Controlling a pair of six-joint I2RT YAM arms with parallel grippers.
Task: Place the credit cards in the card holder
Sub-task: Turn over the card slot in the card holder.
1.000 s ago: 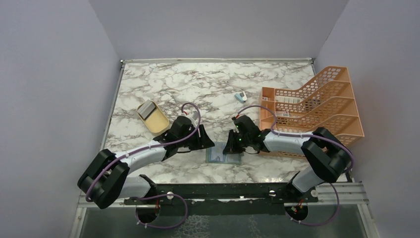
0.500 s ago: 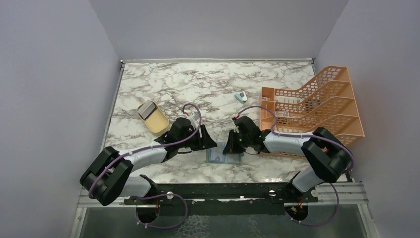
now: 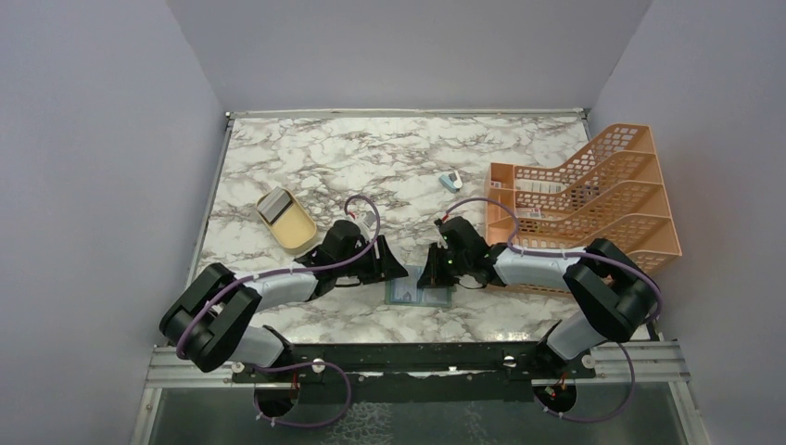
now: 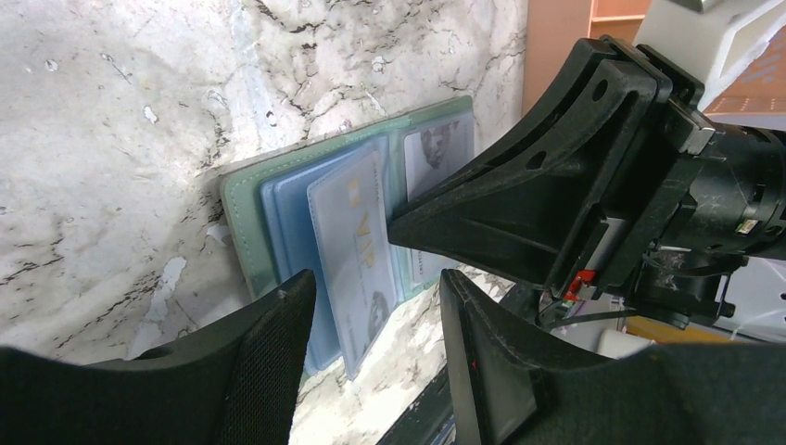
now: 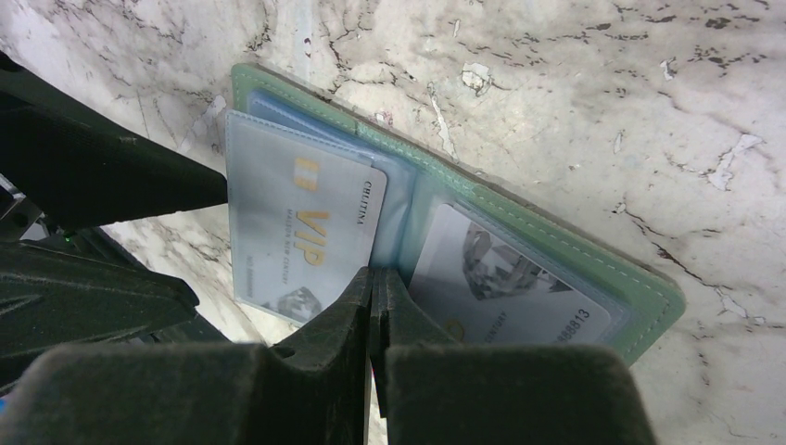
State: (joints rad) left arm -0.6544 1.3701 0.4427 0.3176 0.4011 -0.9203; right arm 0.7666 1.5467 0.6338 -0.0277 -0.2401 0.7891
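Note:
The grey-green card holder (image 3: pixel 417 295) lies open on the marble near the front edge. In the right wrist view a pale grey VIP card (image 5: pixel 297 232) sits in its left blue pocket, its near end past the holder's (image 5: pixel 565 243) edge. A second card (image 5: pixel 510 287) sits in the right pocket. My right gripper (image 5: pixel 375 276) is shut, its tips pressed on the holder's middle fold. My left gripper (image 4: pixel 375 289) is open and empty, just short of the VIP card (image 4: pixel 357 246). Both grippers, left (image 3: pixel 394 272) and right (image 3: pixel 432 276), flank the holder.
A tan oval dish (image 3: pixel 295 228) with a pale grey card (image 3: pixel 272 206) in it stands behind the left arm. An orange mesh file rack (image 3: pixel 593 199) fills the right side. A small blue-and-white gadget (image 3: pixel 450 181) lies behind the right gripper.
The left arm's elbow has swung right and away from the front edge, and its gripper has edged slightly toward the card holder. The right arm and the holder have not moved.

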